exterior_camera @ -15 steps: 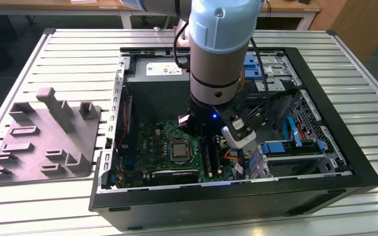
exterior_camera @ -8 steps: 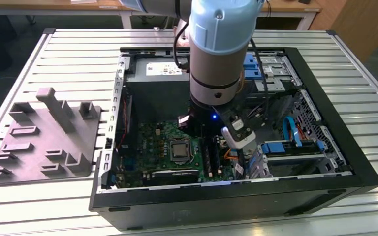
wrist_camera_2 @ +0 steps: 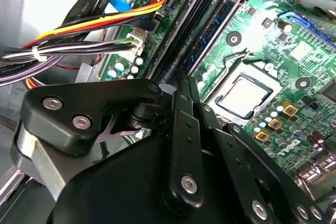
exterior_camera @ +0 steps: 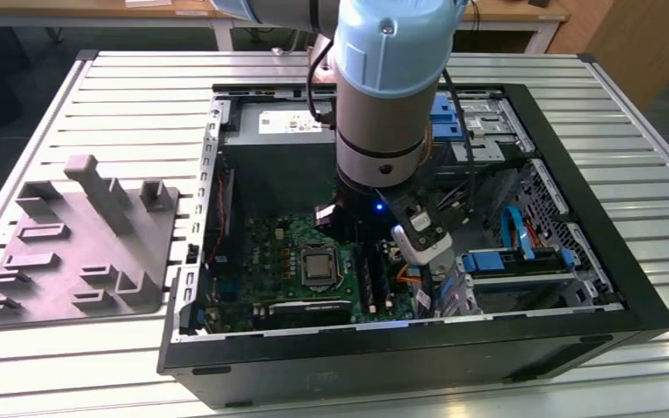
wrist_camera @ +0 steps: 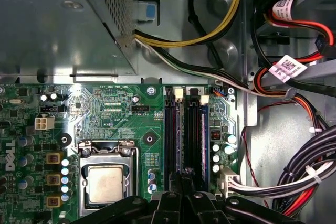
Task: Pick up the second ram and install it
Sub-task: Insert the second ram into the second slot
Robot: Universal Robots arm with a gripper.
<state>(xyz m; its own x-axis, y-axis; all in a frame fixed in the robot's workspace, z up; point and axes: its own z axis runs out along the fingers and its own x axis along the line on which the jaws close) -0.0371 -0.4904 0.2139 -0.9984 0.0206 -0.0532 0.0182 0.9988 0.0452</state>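
The gripper [wrist_camera: 181, 184] hangs low inside the open computer case [exterior_camera: 613, 252], its fingers drawn close together right over the memory slots [wrist_camera: 185, 129] beside the CPU socket [wrist_camera: 106, 179]. The second ram [wrist_camera_2: 181, 95] stands edge-on between the fingertips — a thin dark strip, apparently clamped, above the slots.

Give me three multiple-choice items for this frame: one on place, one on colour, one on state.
1. The gripper hangs over: A the grey tray; B the memory slots; C the bare table.
2. The motherboard is: A blue; B green; C red.
3. The computer case is: A open; B shut; C overturned.

Key: B, the slots run right up to it in the first wrist view; B, the board is green in both wrist views; A, its inside shows in the exterior view.
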